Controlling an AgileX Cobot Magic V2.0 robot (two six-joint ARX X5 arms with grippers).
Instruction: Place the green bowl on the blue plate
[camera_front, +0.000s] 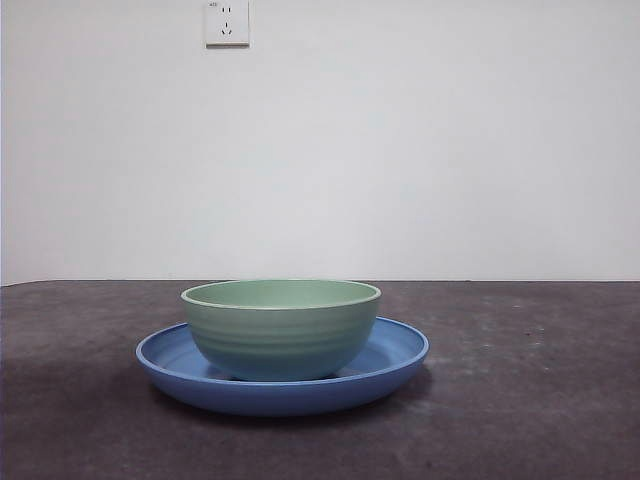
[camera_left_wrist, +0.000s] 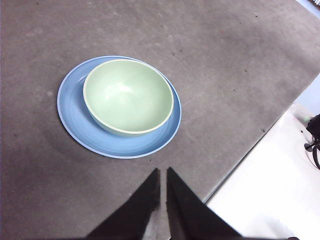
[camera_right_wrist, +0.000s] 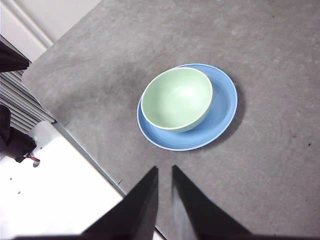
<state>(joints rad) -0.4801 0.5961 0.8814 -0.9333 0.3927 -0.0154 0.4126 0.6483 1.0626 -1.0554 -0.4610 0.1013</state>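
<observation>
Sitting on the blue plate (camera_front: 400, 358), the green bowl (camera_front: 281, 328) lies clear of both grippers.

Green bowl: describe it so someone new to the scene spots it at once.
On the dark grey table, find the wide blue plate. The green bowl sits upright inside it, empty. It is pale mint with faint ridges on its wall, narrower and taller than the flat glossy plate beneath.
</observation>
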